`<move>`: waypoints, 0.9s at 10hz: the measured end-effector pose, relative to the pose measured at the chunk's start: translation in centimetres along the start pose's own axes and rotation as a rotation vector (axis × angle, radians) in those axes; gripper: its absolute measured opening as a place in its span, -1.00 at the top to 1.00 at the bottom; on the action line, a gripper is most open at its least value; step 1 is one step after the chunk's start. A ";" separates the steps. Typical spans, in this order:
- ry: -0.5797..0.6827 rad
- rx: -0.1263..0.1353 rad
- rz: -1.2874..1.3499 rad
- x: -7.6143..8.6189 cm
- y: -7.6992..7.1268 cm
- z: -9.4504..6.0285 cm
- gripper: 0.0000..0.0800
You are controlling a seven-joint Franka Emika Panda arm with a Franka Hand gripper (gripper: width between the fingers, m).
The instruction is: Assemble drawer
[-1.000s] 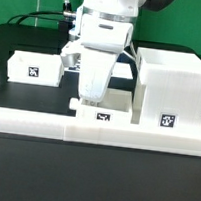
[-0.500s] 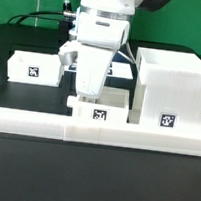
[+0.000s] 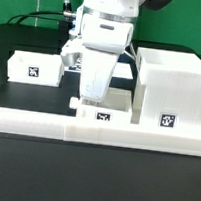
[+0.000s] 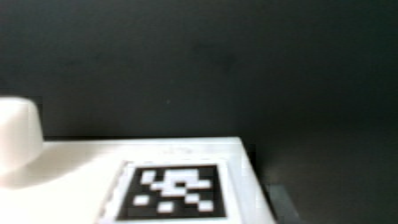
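Note:
The big white casing (image 3: 170,88) stands at the exterior view's right, tag facing front. One small open-top box (image 3: 36,68) sits at the left. The other small box (image 3: 102,113) sits in the middle against the front rail, right under my hand. My gripper (image 3: 95,104) reaches down onto or into this box. Its fingers are hidden behind the hand and the box wall. In the wrist view I see a white surface with a tag (image 4: 175,192) close up and black table beyond. A finger tip shows at its left edge.
The long low white rail (image 3: 45,129) runs across the front of the table. A white rounded finger tip shows at the wrist view's edge. Black cables hang behind the arm at the back left.
My hand and the middle box's tag shifted slightly toward the exterior view's left half a second ago, then came back. The other parts have not moved.

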State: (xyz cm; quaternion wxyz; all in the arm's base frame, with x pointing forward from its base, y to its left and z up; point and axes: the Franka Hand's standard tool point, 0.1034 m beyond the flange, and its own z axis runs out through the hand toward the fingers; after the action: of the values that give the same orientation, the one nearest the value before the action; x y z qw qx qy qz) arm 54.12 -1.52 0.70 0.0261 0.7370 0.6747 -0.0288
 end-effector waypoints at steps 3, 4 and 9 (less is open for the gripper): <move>-0.004 0.012 0.003 -0.1 0.0 0.0 0.89; -0.004 0.012 0.003 -0.1 0.0 0.0 0.89; -0.010 0.018 -0.012 0.1 -0.1 -0.8 0.89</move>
State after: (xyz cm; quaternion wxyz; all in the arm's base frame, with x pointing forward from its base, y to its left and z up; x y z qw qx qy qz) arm 54.03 -1.31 1.46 0.0229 0.7329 0.6789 -0.0387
